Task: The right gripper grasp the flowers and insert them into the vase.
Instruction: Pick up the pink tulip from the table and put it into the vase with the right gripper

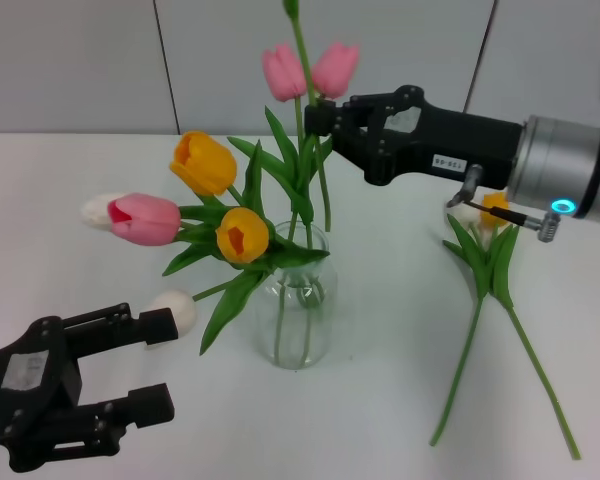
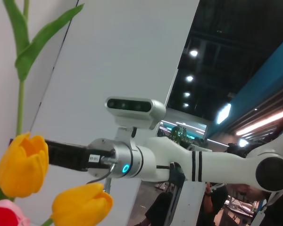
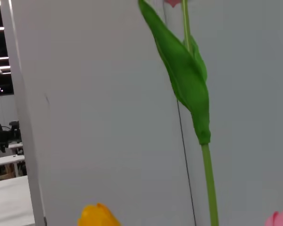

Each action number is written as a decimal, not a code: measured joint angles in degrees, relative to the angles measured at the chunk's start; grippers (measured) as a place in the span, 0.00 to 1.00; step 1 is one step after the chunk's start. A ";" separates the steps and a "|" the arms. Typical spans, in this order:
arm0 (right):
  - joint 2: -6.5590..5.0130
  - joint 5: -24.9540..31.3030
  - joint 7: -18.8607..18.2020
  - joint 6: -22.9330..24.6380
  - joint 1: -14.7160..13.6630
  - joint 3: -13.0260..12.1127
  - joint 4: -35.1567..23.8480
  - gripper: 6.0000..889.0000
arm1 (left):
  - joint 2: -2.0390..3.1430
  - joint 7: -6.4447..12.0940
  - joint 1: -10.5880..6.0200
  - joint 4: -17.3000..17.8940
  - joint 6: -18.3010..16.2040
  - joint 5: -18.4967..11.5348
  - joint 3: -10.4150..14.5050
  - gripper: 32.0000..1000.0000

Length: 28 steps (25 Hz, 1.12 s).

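From the head view I see my right gripper (image 1: pixel 318 120) clenched on one flower (image 1: pixel 310 70), its stem above the vase (image 1: pixel 298 300). Only this view shows the left gripper (image 1: pixel 155 365) released, well above the worktop (image 1: pixel 380 400).

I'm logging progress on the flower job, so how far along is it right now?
Several tulips already stand in the glass vase. In hand: the right gripper is closed on one tulip stem held above the vase mouth, its end apparently not fully down. Left: two more flowers lie on the table. The left gripper waits near the vase.
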 joint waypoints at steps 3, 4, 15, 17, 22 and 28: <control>0.06 1.24 -2.66 0.29 1.62 0.02 3.59 0.02 | -0.02 0.00 -0.12 -0.02 0.00 -0.08 -0.01 0.79; 0.05 1.49 -3.34 0.31 2.10 0.11 4.59 0.02 | -0.02 0.00 -0.14 -0.02 0.00 -0.11 -0.03 0.79; 0.13 1.97 -6.61 1.37 4.66 0.16 9.84 0.02 | -0.12 0.00 -0.39 -0.05 -0.08 0.04 -0.09 0.79; 0.12 1.97 -6.85 1.59 4.68 -0.09 9.96 0.02 | -0.13 -0.02 -0.39 -0.05 -0.08 0.04 -0.09 0.79; 0.13 1.96 -9.07 1.82 5.14 -0.40 12.01 0.02 | -0.29 -0.01 -0.43 -0.05 -0.09 0.04 -0.09 0.79; 0.13 1.97 -11.41 1.89 5.52 -0.23 14.31 0.02 | -0.32 0.00 -0.47 -0.05 -0.09 0.02 -0.09 0.79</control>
